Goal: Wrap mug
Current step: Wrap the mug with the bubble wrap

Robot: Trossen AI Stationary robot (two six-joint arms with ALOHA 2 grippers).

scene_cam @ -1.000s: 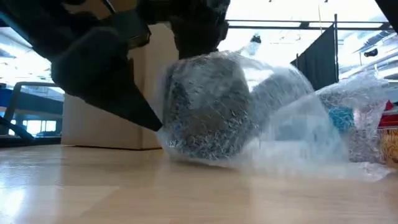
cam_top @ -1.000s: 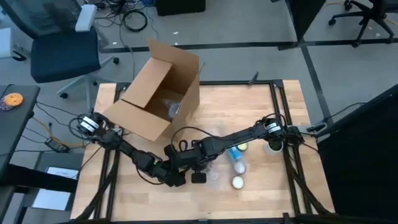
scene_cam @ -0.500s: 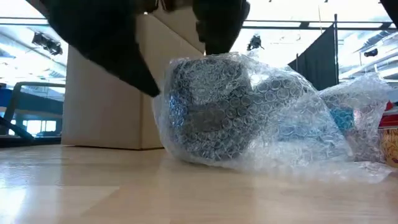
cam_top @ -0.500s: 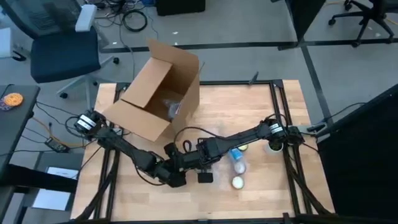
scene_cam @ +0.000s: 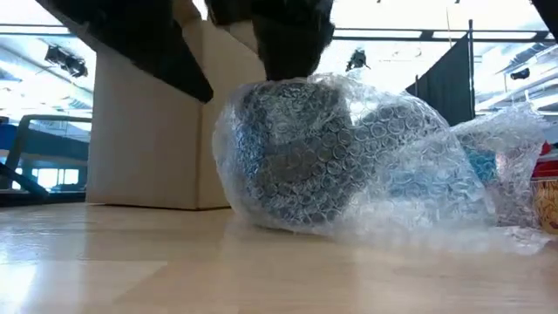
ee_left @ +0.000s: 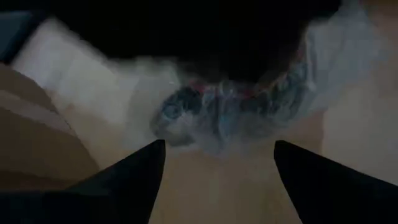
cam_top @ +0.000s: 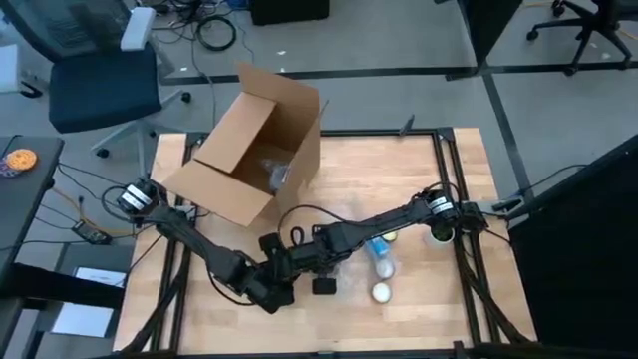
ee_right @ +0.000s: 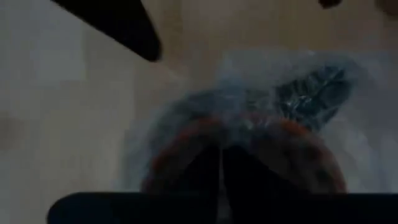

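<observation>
The mug, a dark shape inside a bundle of clear bubble wrap (scene_cam: 305, 157), lies on the wooden table near its front middle (cam_top: 321, 267). My right gripper (ee_right: 221, 158) stands shut on top of the bundle, coming down onto it in the low view (scene_cam: 288, 39). My left gripper (ee_left: 219, 155) is open, a little off the bundle's left side and raised above the table (scene_cam: 139, 44). The wrapped mug (ee_left: 230, 112) shows ahead of its fingers, untouched. My right gripper meets the bubble wrap on the top of the bundle (ee_right: 249, 134) with its two fingers closed together, pointing down from above. The fingertips hide what lies between them, so I cannot tell how many layers they have. The bundle rests on the table.
An open cardboard box (cam_top: 249, 150) stands at the far left. More bubble wrap with a blue thing in it (scene_cam: 479, 166) trails to the right of the bundle. Small white and blue items (cam_top: 382, 267) and a white cup (cam_top: 437, 236) sit at the right.
My left gripper has drawn back from the bundle's left side, rising and moving toward the table's near left. My right gripper has stayed on top of the bundle, shifting slightly sideways. The wrap has spread over the mug's left side.
</observation>
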